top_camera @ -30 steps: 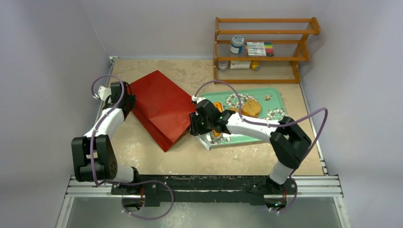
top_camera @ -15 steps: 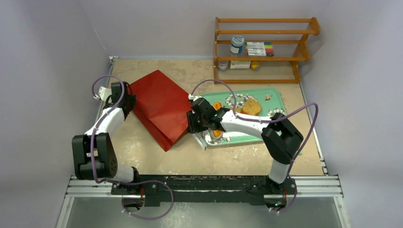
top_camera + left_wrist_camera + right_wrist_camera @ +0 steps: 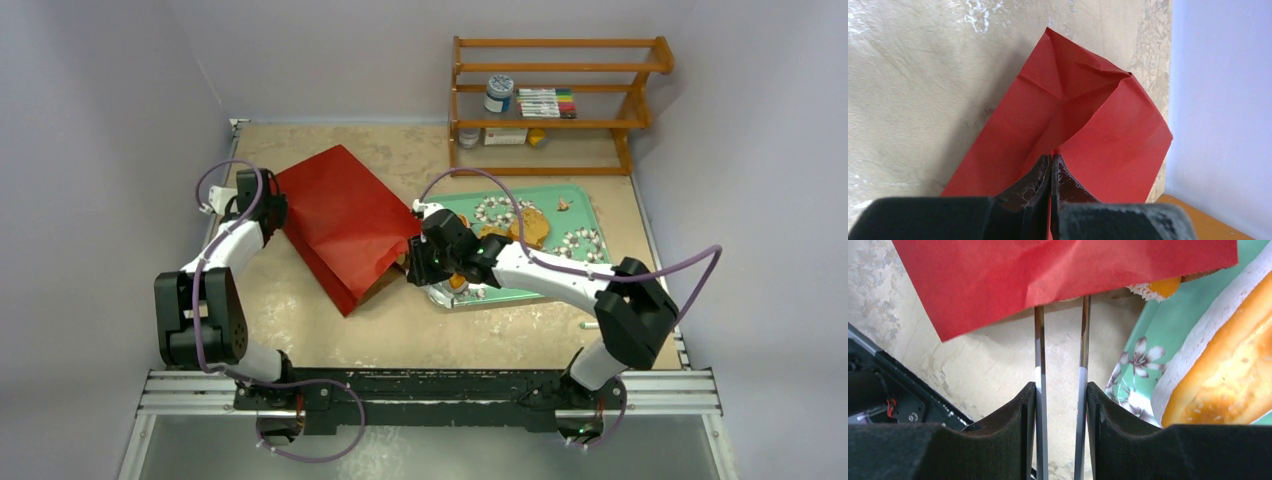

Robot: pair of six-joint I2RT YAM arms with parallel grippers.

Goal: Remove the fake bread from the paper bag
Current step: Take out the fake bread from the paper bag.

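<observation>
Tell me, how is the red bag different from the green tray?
The paper bag is plain glossy red; the tray is green with white flowers. The bag lies on its side, its folded end pinched by the left claw; the tray lies flat with nothing gripping it. The tray shows fake bread out in the open; the bag's inside is hidden from above. Both rest on the table.

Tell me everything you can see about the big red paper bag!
The glossy red paper bag is a large rectangle lying slantwise on its side on the tan table. Creases fold its closed bottom end, which the left hand pinches. Its open end faces the green floral tray and shows plain brown inside. The right hand holds thin metal tongs that reach into that opening, their tips hidden.
</observation>
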